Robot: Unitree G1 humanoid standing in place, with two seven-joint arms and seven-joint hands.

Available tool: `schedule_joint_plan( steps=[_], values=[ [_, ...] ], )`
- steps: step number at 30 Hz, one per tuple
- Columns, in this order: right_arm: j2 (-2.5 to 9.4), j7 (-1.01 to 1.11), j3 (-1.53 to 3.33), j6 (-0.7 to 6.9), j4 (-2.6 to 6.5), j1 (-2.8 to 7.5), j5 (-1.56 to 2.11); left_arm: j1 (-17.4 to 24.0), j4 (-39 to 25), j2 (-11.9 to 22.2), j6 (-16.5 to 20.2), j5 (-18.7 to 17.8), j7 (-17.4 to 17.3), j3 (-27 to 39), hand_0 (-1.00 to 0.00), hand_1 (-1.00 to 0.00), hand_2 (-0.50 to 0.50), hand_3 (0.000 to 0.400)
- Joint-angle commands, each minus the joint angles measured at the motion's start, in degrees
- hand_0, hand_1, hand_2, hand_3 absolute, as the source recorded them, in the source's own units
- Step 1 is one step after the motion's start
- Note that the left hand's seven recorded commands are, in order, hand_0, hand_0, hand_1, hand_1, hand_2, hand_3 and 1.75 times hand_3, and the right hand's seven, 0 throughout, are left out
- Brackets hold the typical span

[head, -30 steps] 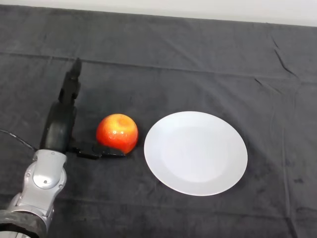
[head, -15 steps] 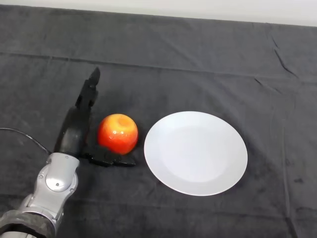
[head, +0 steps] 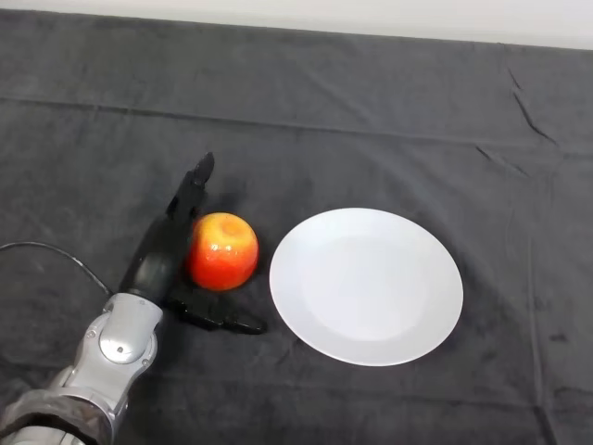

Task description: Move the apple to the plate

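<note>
A red and yellow apple sits on the dark cloth just left of a white plate. My left hand is against the apple's left side. Its fingers reach straight along the far left of the apple. Its thumb lies on the cloth along the apple's near side. The hand is open and cups the apple without closing on it. The plate holds nothing.
The dark cloth covers the whole table, with folds at the back and right. The table's pale far edge runs along the top of the view.
My hand has swung right and closed in on the apple, fingers now along its far left side and thumb further under its near side. The apple and plate have not moved.
</note>
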Motion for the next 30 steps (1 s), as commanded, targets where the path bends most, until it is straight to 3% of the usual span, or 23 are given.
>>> schedule_joint_plan(
  steps=[1,15,20,30],
  values=[
    [8.71,-0.48,-0.61,3.40,4.62,6.43,0.99,-3.68,2.55,1.04,1.09,0.64,-0.25,-1.59,-1.00,-1.00,0.00,0.400],
    [8.70,-0.47,-0.63,3.37,4.65,6.42,0.97,-8.04,1.91,1.97,2.32,1.57,0.30,-1.23,-1.00,-1.00,0.00,0.400],
    [8.70,-0.47,-0.63,3.37,4.65,6.42,0.97,-8.60,-1.63,1.23,2.89,2.52,1.96,-1.70,-1.00,-1.00,0.00,0.400],
    [8.71,-0.47,-0.61,3.41,4.60,6.43,0.99,-5.47,-11.79,-1.35,3.00,5.08,5.07,-5.51,-1.00,-1.00,0.00,0.400]
  ],
)
